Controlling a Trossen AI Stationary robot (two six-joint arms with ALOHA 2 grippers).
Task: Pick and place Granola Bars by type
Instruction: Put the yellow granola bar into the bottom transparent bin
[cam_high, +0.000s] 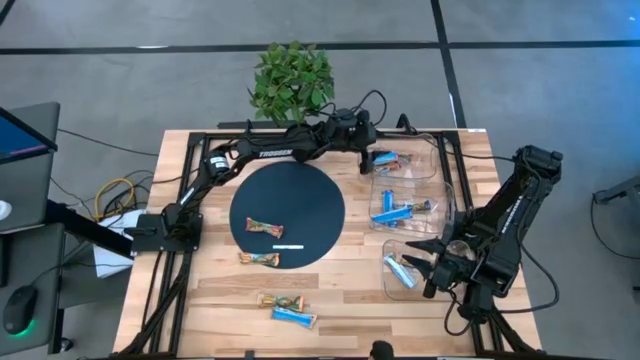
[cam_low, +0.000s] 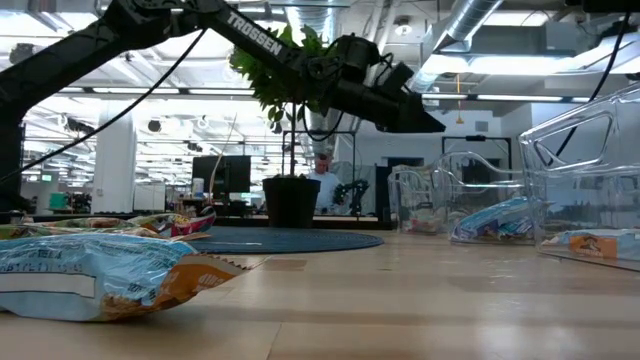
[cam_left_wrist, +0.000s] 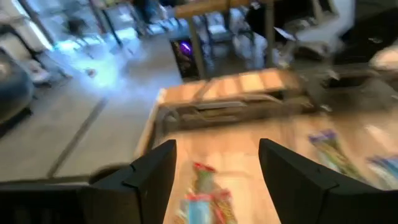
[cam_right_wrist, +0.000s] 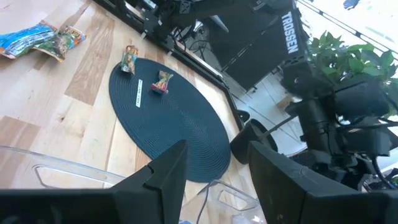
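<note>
Granola bars lie scattered. A red-orange one (cam_high: 265, 227) sits on the round dark mat (cam_high: 320, 195), a green-yellow-brown one (cam_high: 258, 258) at the mat's near edge, and another (cam_high: 278, 300) beside a blue one (cam_high: 297, 318) lies near the table's front. Blue bars lie in the middle clear bin (cam_high: 398, 211) and the near bin (cam_high: 400, 271). A blue bar (cam_high: 388, 160) (cam_left_wrist: 202, 190) and red-orange bars lie in the far bin. My left gripper (cam_high: 368, 158) (cam_left_wrist: 216, 168) hovers open above those bars. My right gripper (cam_high: 424, 262) (cam_right_wrist: 214, 165) is open over the near bin.
Three clear bins (cam_high: 437, 190) stand in a row along the table's right side. A thin white strip (cam_high: 288, 246) lies on the mat. A potted plant (cam_high: 292, 80) stands at the far edge. A blue bar (cam_low: 100, 275) fills the low view's near left.
</note>
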